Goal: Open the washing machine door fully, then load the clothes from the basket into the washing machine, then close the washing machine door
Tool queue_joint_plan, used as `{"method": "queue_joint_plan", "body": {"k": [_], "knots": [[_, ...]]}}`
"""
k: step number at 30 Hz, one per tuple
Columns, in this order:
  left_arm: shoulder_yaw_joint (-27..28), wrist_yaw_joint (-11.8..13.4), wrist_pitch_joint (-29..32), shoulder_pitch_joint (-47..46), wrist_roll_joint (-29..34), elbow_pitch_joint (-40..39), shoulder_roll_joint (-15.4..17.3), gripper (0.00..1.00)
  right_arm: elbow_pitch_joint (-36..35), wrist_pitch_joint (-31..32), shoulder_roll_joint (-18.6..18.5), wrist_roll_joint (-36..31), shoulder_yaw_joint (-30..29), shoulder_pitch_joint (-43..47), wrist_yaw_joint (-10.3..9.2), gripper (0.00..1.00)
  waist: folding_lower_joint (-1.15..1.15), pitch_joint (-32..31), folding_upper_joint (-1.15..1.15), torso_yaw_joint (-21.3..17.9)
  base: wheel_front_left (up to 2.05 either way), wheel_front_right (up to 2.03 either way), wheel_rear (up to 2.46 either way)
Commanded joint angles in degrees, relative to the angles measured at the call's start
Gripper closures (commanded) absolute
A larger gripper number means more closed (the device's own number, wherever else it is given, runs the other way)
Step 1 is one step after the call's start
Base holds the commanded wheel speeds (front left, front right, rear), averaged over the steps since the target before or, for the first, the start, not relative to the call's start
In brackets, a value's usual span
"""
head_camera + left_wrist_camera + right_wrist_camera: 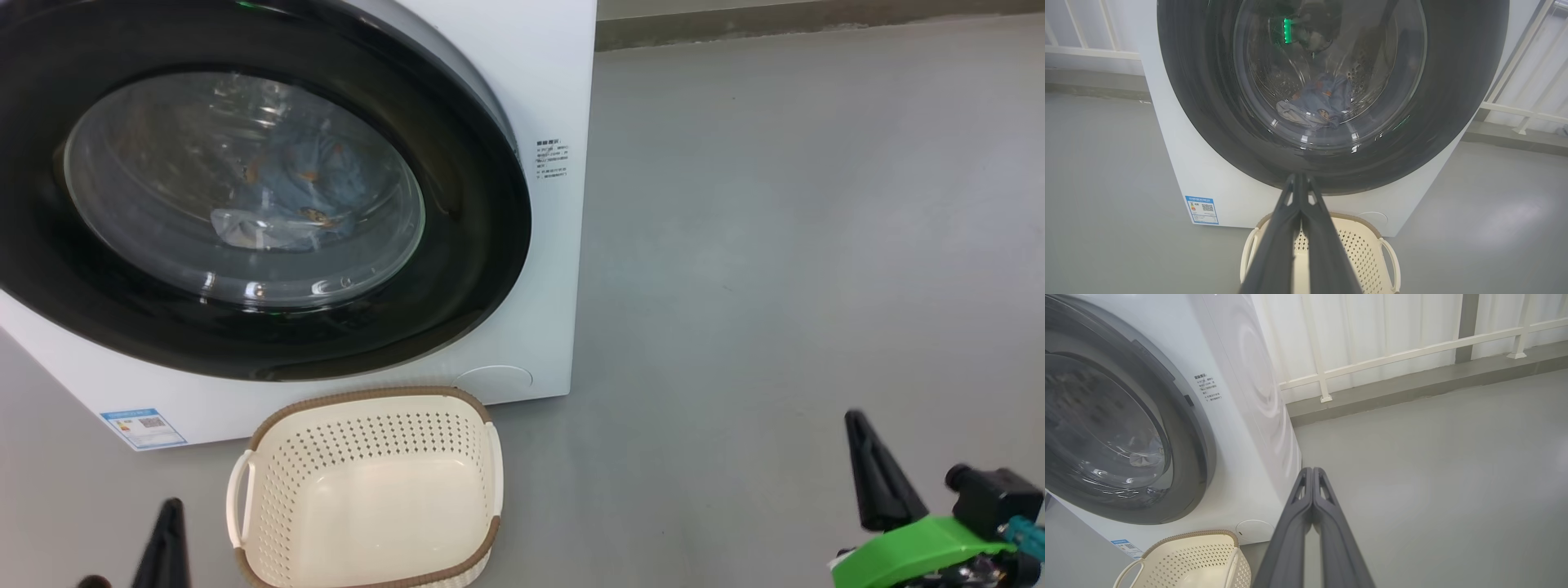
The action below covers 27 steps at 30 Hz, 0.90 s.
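**Door shut, clothes already in drum**

Both arms are low at head cam's bottom edge, fingers pointing up. The left pincer [171,505] is pressed together, holding nothing. The right pincer [854,418] is the same, on a green bracket [914,543].

Nearer the left one, a small rectangular cream perforated plastic basket [367,395] w/ brown rim sits on the grey floor [775,245], just before the big white front-loading washing machine [555,82]. Its large round glossy black door [478,245] lies flush. The light blue printed clothes [306,188] are behind the glass, sharper in left wrist cam [1318,102].

Floor stretches wide to the machine's right. Right wrist cam adds a white railing [1372,361] beyond.
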Motion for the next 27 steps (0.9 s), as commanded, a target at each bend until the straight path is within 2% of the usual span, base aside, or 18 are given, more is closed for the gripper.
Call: {"method": "queue_joint_plan", "body": {"k": [1, 5, 27], "knots": [[0.33, 0.00, 0.44, -0.28, -1.20, -0.59, 0.48, 1.00, -0.69, 0.34, -0.35, 1.18, -0.33, -0.65, 0.00, 1.00, 0.01, -0.03, 0.00, 0.05, 0.00, 0.00, 0.00], [0.45, 0.02, 1.15, -0.49, -3.44, -0.75, 0.23, 1.00, -0.81, 1.00, -0.18, 3.36, -0.61, -0.76, 0.00, 1.00, 0.07, -0.15, 0.00, 0.19, 0.00, 0.00, 0.00], [0.94, 0.41, 4.59, -1.61, -15.22, -1.91, -1.07, 1.00, -1.22, 4.43, 0.70, 14.74, -1.99, -1.56, 0.00, 1.00, 0.00, -0.35, 0.00, 0.82, 0.00, 0.00, 0.00]]}}
